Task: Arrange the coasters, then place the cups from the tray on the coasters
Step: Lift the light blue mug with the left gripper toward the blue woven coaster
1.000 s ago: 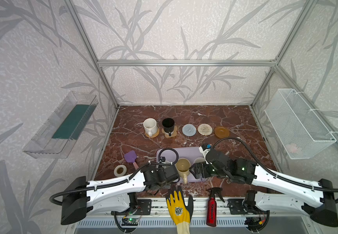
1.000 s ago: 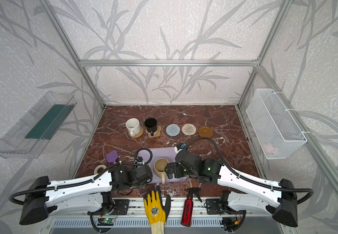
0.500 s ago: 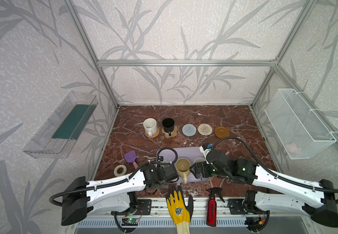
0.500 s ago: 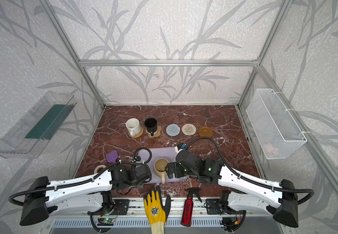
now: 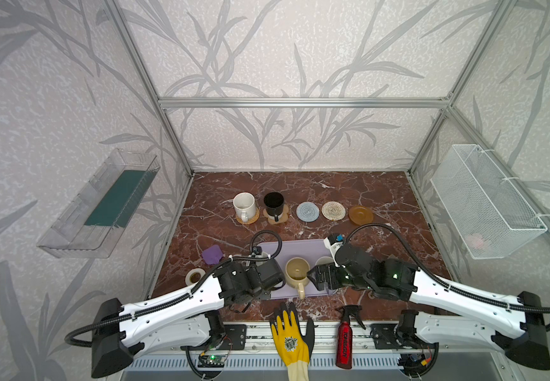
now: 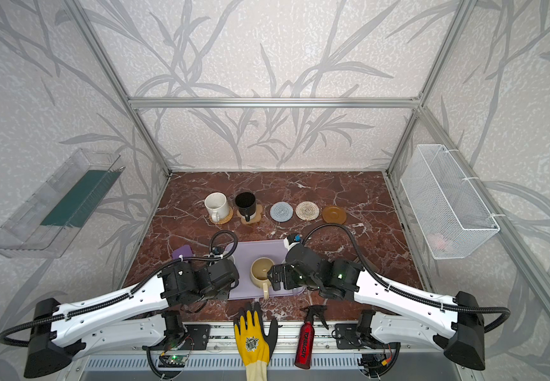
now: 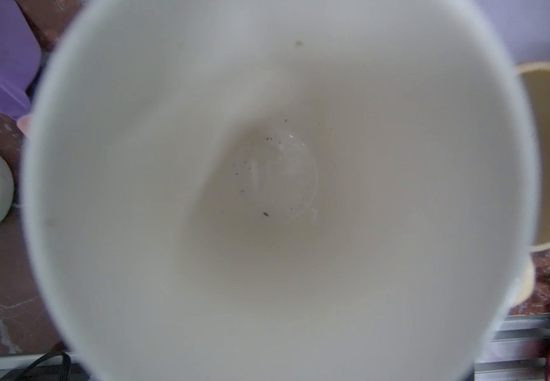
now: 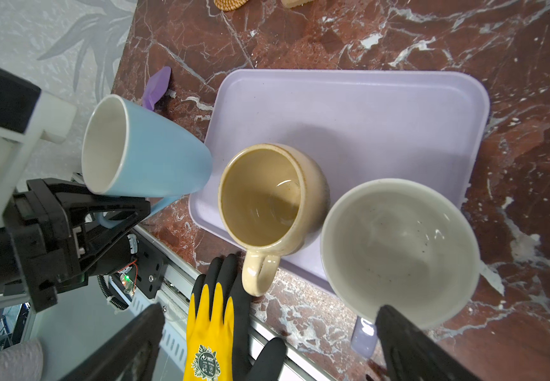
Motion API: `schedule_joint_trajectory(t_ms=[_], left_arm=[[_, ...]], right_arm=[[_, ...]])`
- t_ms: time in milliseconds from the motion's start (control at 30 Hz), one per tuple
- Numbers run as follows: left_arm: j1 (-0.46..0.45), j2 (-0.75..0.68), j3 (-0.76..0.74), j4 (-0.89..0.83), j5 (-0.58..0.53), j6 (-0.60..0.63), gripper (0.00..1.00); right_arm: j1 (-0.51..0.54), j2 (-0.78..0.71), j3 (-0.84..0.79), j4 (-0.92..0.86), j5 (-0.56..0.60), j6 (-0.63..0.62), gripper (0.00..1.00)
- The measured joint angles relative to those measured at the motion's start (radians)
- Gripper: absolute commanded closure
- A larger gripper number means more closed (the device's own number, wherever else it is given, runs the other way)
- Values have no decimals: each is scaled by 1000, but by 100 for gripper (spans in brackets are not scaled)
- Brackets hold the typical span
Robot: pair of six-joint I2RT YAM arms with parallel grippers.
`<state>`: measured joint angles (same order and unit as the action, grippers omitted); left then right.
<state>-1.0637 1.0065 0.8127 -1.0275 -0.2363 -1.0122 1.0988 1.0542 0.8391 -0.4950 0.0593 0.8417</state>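
Note:
The light blue cup (image 8: 154,155) hangs tilted by the lavender tray's (image 8: 366,109) corner, with my left gripper (image 8: 118,211) shut on its handle. The cup's white inside (image 7: 267,181) fills the left wrist view. A beige cup (image 5: 296,270) and a lavender-grey cup (image 8: 399,250) stand on the tray (image 5: 296,249). My right gripper (image 8: 268,308) is open, one finger beside the lavender-grey cup's handle. In the far row a white speckled cup (image 5: 244,205) sits on the rattan coaster (image 5: 248,217) and a black cup (image 5: 274,204) on the paw coaster (image 5: 278,218). The grey-blue (image 5: 307,211), cream spiral (image 5: 333,210) and amber (image 5: 360,214) coasters lie bare.
A yellow glove (image 5: 289,339) and a red spray bottle (image 5: 344,339) lie on the front rail. A tape roll (image 5: 195,276) and a purple object (image 5: 212,254) sit left of the tray. A wire basket (image 5: 484,201) and a clear bin (image 5: 102,204) hang on the side walls.
My left gripper has closed the last bit on the light blue cup's handle. It has risen a little with the cup, while my right arm keeps nearly the same place.

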Motion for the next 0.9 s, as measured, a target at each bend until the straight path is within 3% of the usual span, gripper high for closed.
schedule_joint_trajectory(t_ms=[300,567,900], left_arm=[[96,28,116,-35,29,111,100],[142,123,292,-48,61,200,100],[193,288,456,-27,105,279,100]], right_arm=[[0,-1,-68,133,-35,24,0],[-7,-84,-74,184,3,27,1],[-159,-113,-74,174,-11,16,1]])
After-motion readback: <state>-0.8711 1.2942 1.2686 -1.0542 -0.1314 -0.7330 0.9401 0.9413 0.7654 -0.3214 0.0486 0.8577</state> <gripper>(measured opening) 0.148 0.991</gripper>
